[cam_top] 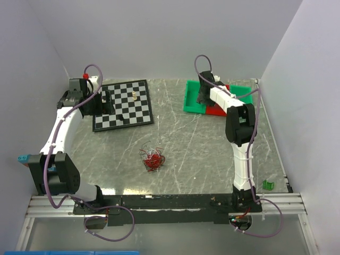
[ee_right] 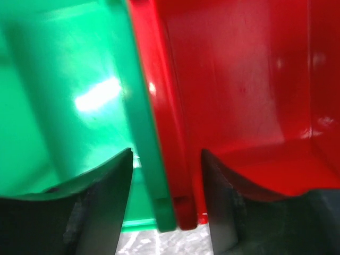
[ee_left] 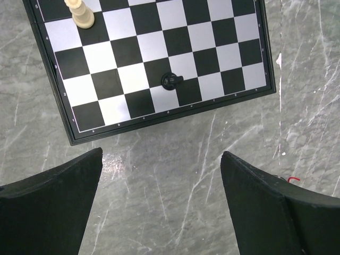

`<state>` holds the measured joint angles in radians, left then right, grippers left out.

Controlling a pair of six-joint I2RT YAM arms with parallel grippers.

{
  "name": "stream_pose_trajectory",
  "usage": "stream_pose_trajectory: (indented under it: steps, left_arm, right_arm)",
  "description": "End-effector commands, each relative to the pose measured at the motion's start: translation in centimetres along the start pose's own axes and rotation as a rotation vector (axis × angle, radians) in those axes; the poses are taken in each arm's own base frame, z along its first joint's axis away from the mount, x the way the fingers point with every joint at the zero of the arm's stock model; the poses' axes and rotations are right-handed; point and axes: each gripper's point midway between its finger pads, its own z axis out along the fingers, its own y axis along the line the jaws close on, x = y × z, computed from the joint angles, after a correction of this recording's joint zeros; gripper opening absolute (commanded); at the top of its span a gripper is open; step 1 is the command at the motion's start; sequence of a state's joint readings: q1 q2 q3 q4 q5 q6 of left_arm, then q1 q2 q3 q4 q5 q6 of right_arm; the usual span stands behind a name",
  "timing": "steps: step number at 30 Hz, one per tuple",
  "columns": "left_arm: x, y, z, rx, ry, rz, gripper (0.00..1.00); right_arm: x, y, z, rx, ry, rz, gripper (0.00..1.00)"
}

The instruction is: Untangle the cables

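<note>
Cables [cam_top: 152, 159] lie tangled mid-table toward the near edge, the left gripper [ee_left: 162, 202] gaping wide by the far-left chessboard [ee_left: 159, 53], the right gripper [ee_right: 166, 180], jaws parted, straddling the adjoining green tray [ee_right: 64, 79] and red tray [ee_right: 255, 79] walls far right.

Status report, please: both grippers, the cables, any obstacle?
Left gripper open, by board edge. Right gripper astride adjoining walls of green tray and red tray, grip unclear. Cables loose at centre, far from both. Nothing in the way.

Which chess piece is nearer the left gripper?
The black piece: it sits by the chessboard edge closest to the left gripper. The cream piece is farther back.
</note>
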<state>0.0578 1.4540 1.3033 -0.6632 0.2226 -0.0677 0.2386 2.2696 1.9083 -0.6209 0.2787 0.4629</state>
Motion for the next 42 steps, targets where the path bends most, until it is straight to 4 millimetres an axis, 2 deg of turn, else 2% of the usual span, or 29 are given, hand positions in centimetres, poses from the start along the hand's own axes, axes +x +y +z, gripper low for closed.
stream_pose_trajectory:
  steps: [1, 5, 7, 10, 11, 13, 19, 21, 29, 33, 39, 42]
  left_arm:
    - [-0.9, -0.1, -1.0, -0.005, -0.044, -0.011, 0.97]
    - [-1.0, -0.5, -1.4, 0.006, -0.049, -0.03, 0.97]
    - [-0.8, -1.3, -1.6, 0.026, -0.045, -0.022, 0.97]
    - [0.3, -2.3, -1.7, 0.031, -0.015, 0.008, 0.97]
    - [0.9, -3.5, -1.6, 0.036, 0.004, 0.046, 0.97]
    - [1.8, -4.4, -1.5, 0.027, 0.025, 0.092, 0.97]
    - [3.8, -4.9, -1.1, 0.032, 0.069, 0.139, 0.97]
    - [4.4, -5.0, -0.9, 0.038, 0.084, 0.145, 0.97]
    - [6.3, -5.7, -1.3, 0.076, 0.11, 0.196, 0.97]
    - [7.6, -6.1, -1.6, 0.118, 0.141, 0.251, 0.97]
    - [10.5, -8.1, -2.3, 0.22, 0.181, 0.369, 0.97]
    - [12.2, -10.0, -2.7, 0.316, 0.191, 0.422, 0.96]
  right_arm:
    - [-0.4, -0.2, -2.6, -0.04, -0.037, 0.06, 0.5]
    - [1.4, 0.1, -4.1, -0.059, -0.053, 0.067, 0.31]
    - [2.3, 0.4, -4.9, -0.065, -0.055, 0.057, 0.26]
    - [4.8, 1.2, -6.3, -0.057, -0.048, 0.02, 0.24]
    - [5.6, 1.5, -6.7, -0.06, -0.048, 0.002, 0.24]
    - [7.7, 2.6, -7.9, -0.077, -0.043, -0.041, 0.24]
    - [14.6, 3.8, -10.1, -0.119, 0.038, -0.046, 0.26]
    - [16.3, 4.1, -10.7, -0.134, 0.055, -0.044, 0.26]
    - [21.4, 8.7, -13.7, -0.271, 0.087, -0.211, 0.33]
    - [21.4, 10.0, -14.6, -0.28, 0.082, -0.225, 0.37]
    - [18.5, 10.8, -16.6, -0.301, 0.014, -0.194, 0.56]
    - [17.7, 10.6, -18.0, -0.324, -0.003, -0.165, 0.63]
